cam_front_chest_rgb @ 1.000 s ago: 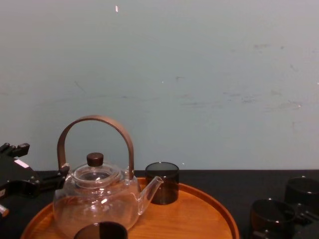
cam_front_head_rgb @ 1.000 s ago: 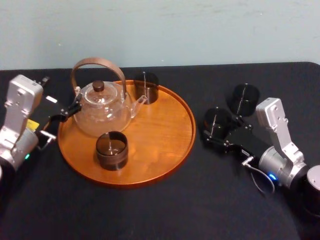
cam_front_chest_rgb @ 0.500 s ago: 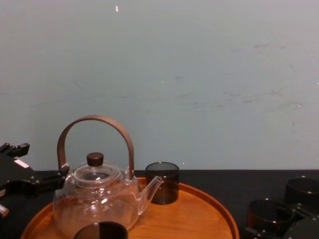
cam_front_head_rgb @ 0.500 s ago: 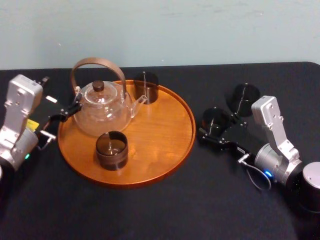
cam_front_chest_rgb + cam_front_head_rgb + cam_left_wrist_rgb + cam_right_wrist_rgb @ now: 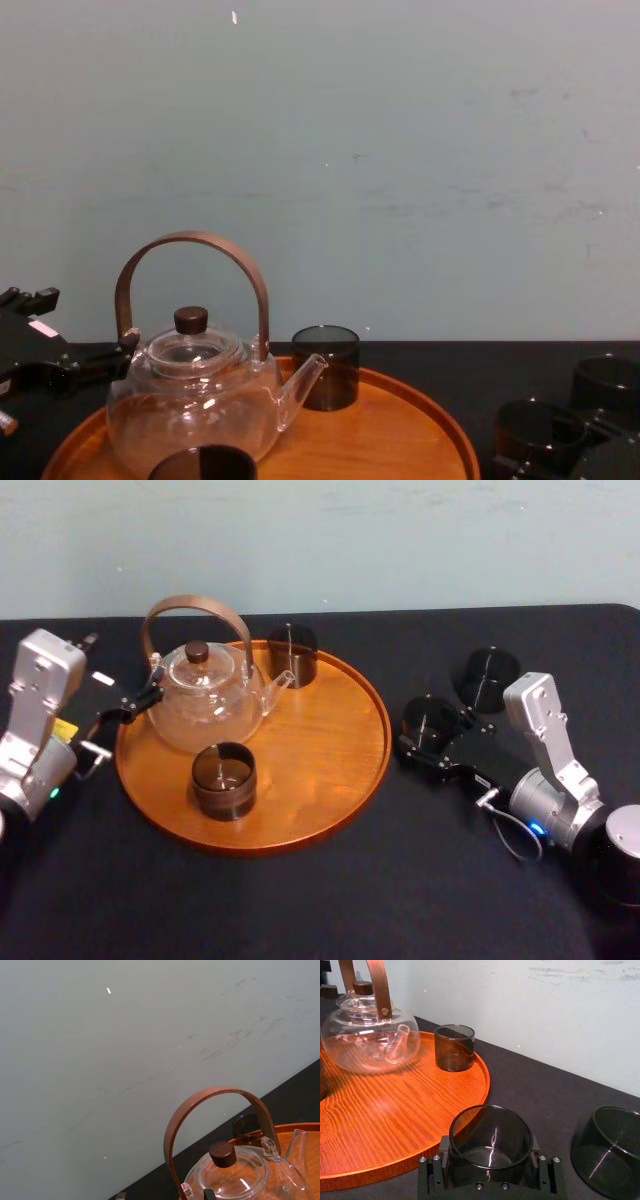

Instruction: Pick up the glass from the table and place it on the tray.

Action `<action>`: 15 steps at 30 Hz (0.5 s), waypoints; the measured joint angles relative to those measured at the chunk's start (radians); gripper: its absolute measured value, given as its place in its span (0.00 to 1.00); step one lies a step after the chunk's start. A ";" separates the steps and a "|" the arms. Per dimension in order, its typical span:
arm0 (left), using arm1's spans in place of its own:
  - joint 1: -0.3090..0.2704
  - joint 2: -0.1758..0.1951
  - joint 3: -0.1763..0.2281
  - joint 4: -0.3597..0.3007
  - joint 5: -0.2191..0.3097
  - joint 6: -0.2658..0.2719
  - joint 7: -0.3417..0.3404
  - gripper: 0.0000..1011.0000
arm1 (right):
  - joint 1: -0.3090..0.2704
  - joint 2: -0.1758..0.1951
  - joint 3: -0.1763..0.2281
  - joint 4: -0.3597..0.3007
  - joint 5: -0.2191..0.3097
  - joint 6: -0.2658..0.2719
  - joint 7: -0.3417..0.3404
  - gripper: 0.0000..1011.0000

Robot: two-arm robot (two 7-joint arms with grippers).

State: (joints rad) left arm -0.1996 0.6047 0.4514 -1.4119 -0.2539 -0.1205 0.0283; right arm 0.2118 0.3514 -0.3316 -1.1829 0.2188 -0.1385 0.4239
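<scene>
Smoky glass (image 5: 490,1135) clamped by right gripper (image 5: 490,1159) is beside bare tray (image 5: 387,732) edge.

Right tool (image 5: 425,730) is stretched forward low, clamped around a dark smoked cylindrical glass (image 5: 432,714); left tool (image 5: 141,701) is parked higher.
</scene>
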 joint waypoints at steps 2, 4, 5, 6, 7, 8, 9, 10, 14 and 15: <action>0.000 0.000 0.000 0.000 0.000 0.000 0.000 1.00 | 0.000 0.000 0.000 0.000 0.000 0.000 0.000 0.90; 0.000 0.000 0.000 0.000 0.000 0.000 0.000 1.00 | 0.000 0.000 0.000 -0.001 0.000 0.000 0.000 0.90; 0.000 0.000 0.000 0.000 0.000 0.000 0.000 1.00 | 0.000 0.000 0.000 -0.001 0.001 0.000 0.000 0.90; 0.000 0.000 0.000 0.000 0.000 0.000 0.000 1.00 | -0.001 0.001 0.000 -0.001 0.001 0.000 -0.001 0.90; 0.000 0.000 0.000 0.000 0.000 0.000 0.000 1.00 | -0.001 0.001 0.000 -0.001 0.001 0.001 -0.001 0.90; 0.000 0.000 0.000 0.000 0.000 0.000 0.000 1.00 | -0.001 0.001 0.000 -0.001 0.001 0.001 -0.001 0.90; 0.000 0.000 0.000 0.000 0.000 0.000 0.000 1.00 | -0.001 0.001 0.000 -0.001 0.001 0.001 -0.001 0.90; 0.000 0.000 0.000 0.000 0.000 0.000 0.000 1.00 | -0.001 0.001 0.000 -0.001 0.001 0.001 -0.001 0.90; 0.000 0.000 0.000 0.000 0.000 0.000 0.000 1.00 | -0.001 0.001 0.000 -0.001 0.002 0.001 -0.001 0.90; 0.000 0.000 0.000 0.000 0.000 0.000 0.000 1.00 | -0.001 0.001 0.000 -0.002 0.002 0.001 -0.001 0.90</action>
State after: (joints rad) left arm -0.1995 0.6047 0.4514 -1.4119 -0.2539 -0.1205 0.0283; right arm 0.2105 0.3527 -0.3315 -1.1845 0.2205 -0.1374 0.4226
